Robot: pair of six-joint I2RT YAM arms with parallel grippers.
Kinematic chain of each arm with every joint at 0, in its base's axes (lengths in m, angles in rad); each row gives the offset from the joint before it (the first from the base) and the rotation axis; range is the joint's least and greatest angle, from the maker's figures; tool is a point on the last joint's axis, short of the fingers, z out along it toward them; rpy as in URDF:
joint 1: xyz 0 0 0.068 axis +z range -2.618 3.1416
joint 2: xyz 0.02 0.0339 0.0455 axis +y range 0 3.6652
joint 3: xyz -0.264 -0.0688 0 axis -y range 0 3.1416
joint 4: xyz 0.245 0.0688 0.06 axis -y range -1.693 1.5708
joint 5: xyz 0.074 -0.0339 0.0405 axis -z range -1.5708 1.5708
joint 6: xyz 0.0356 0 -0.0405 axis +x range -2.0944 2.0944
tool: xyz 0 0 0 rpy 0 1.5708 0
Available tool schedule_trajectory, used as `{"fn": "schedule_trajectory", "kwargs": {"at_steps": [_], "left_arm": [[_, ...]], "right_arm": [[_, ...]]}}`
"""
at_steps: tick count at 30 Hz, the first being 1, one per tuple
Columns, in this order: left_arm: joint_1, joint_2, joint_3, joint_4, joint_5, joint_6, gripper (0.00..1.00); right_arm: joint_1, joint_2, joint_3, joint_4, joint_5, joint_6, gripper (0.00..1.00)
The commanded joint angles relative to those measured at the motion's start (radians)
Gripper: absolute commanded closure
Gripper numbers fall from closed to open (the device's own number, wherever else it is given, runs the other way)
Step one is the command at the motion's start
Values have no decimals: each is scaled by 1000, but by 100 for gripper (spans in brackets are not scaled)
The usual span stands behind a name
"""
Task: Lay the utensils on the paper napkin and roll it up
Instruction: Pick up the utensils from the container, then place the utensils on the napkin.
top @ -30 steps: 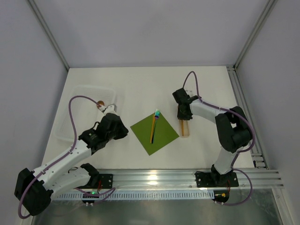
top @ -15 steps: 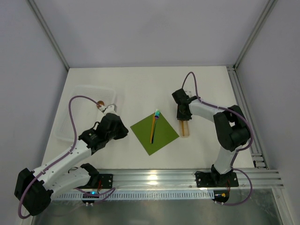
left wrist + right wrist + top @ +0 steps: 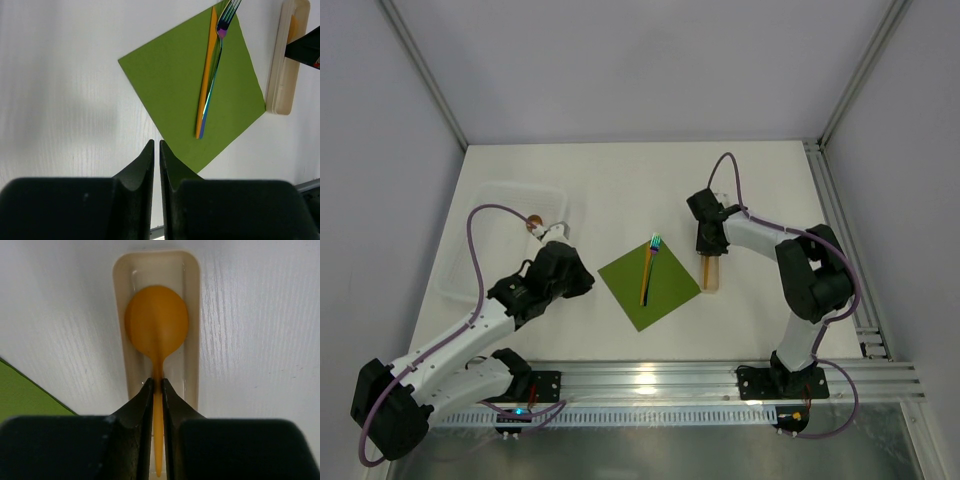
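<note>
The olive-green napkin (image 3: 190, 90) lies flat on the white table (image 3: 60, 75), just ahead of the left claw (image 3: 156, 145) and a little to its right, with its nearest corner right at the fingertips in the left wrist view. Two utensils rest on it side by side, touching: an orange rod (image 3: 206, 85) and, on the rod's right as this claw sees it, an iridescent fork (image 3: 216, 55) whose tines reach the napkin's far corner. The left claw is pinched down to a thin slit with nothing between its fingers

A third utensil, an orange spoon (image 3: 156, 322), lies straight ahead of the right claw (image 3: 156, 384) in a narrow cream holder (image 3: 192, 315), with its bowl pointing away from the claw. This claw's fingers (image 3: 142, 405) are drawn in against both sides of the spoon's thin neck, gripping it, and the handle runs back between them. Whether the spoon is lifted off the holder's floor cannot be told. A corner of the napkin shows to this claw's lower left, a strip of table apart from the holder

Seen from above, a clear plastic tray (image 3: 490, 230) sits beyond the left claw and to its left, well apart from the napkin
</note>
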Motion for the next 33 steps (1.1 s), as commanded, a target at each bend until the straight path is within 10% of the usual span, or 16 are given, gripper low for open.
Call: {"fn": "schedule_trajectory", "kwargs": {"at_steps": [1,20,33], "left_arm": [[-4,-7,12,7,11,-11,91],[-4,-6,15,10,-3,-14,92],[-4,-50,9,-8,2,-10,91]], "right_arm": [[-2,-11,17,29,4,-2,89],[21,-284,-104,99,-170,104,96],[118,-351,-495,875,-408,394,96]]}}
